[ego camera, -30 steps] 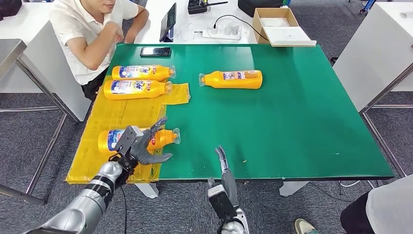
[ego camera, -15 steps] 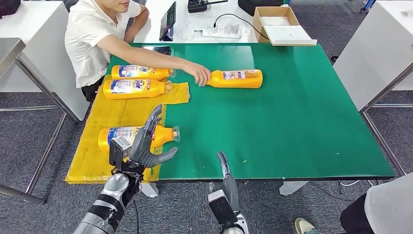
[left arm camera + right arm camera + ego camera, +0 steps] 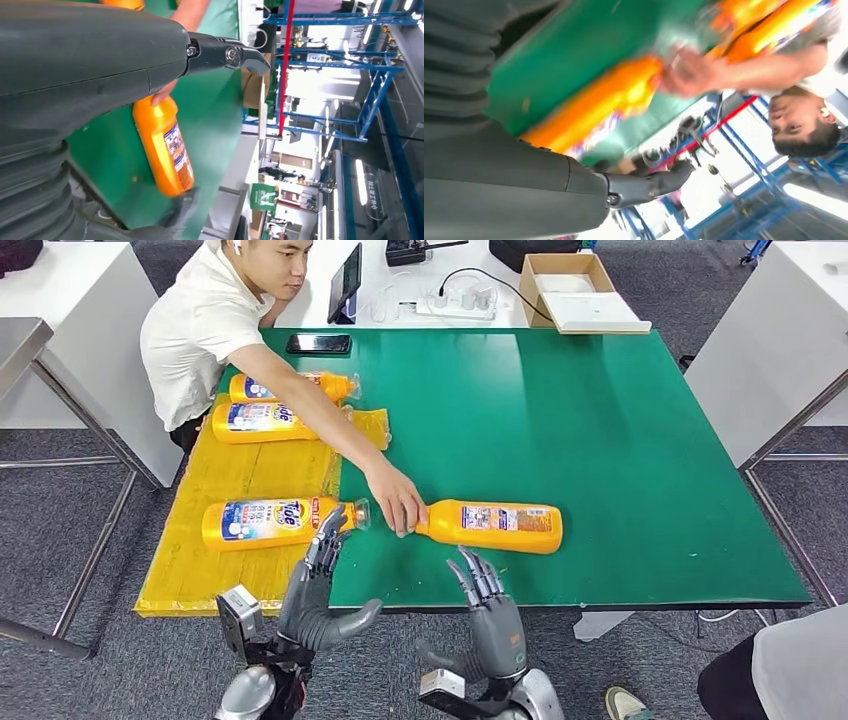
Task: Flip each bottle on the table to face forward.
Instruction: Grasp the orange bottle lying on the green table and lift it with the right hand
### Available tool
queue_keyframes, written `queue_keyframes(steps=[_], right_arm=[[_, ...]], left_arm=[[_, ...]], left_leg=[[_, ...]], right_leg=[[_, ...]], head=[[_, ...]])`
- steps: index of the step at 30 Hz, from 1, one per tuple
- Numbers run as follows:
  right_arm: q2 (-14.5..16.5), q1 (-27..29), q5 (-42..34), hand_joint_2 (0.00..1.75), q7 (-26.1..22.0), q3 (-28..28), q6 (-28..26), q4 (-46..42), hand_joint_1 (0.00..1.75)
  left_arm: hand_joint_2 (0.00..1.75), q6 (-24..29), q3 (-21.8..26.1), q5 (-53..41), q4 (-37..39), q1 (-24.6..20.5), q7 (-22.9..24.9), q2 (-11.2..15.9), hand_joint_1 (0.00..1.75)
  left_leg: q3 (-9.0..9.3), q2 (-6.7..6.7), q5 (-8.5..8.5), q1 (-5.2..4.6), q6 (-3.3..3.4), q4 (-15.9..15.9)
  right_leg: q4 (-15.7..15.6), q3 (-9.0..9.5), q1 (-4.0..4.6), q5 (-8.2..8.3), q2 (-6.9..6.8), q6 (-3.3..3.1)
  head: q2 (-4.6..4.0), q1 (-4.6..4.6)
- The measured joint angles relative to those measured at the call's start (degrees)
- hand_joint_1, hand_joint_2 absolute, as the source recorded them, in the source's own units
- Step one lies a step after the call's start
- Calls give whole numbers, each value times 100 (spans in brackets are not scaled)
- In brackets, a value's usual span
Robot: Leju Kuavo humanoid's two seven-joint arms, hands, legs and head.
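Bottle (image 3: 492, 526) looks rigid, slick plastic; you'd grip mid-body. Person's hand (image 3: 396, 508) holds its neck. Both hands' fingers spread, empty: left hand (image 3: 318, 602), right hand (image 3: 490, 625).

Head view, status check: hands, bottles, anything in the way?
Left hand and right hand open at near edge. Nearest bottle lies flat ahead. Person's hand on its cap end, in the way.
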Motion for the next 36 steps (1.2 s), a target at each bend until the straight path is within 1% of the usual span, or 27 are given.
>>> queue_keyframes(steps=[3,9,11,14,19,25,30,36], right_arm=[[-94,-20,68,175,61,-317,-3,-104,0],[-152,-24,166,175,93,-544,-3,-194,0],[-161,-32,520,175,206,-664,-3,-221,0],[-236,-129,998,175,502,-902,-3,-214,0],[-476,-593,1199,175,1041,-966,0,141,0],[-598,-1244,1678,175,1601,-879,-2,950,0],[-698,-1640,2166,175,1836,-914,-5,1421,0],[-793,-2011,2331,175,1905,-1035,-5,1872,0]], left_arm=[[175,14,-38,-10,-72,109,9,-1,0],[175,19,-78,-10,-120,146,16,-1,0],[175,33,-78,-6,-128,153,13,-1,0],[175,114,-79,-40,-178,166,-34,-1,0],[175,226,-152,-174,-261,143,-56,-1,0],[175,238,-329,-189,-262,62,-34,-13,0],[175,242,-414,-145,-261,4,-34,-16,0],[175,233,-487,-96,-246,-54,-22,-16,0]], left_leg=[[1,2,0,0,0,0],[1,2,0,1,0,1],[0,3,0,1,0,1],[-1,1,0,1,0,1],[0,7,1,-3,2,1],[1,6,3,-2,1,3],[1,5,3,-1,1,3],[-1,5,3,-2,2,3]], right_leg=[[0,1,0,1,0,1],[1,0,1,1,1,1],[1,0,1,1,1,1],[1,0,0,1,0,1],[0,2,-2,6,1,4],[1,1,-1,7,1,3],[2,0,0,7,1,3],[1,0,-1,7,1,3]], head=[[0,2],[-2,-1],[-1,-1],[-1,-1],[0,0],[-1,-1],[-1,-1],[-1,0]])
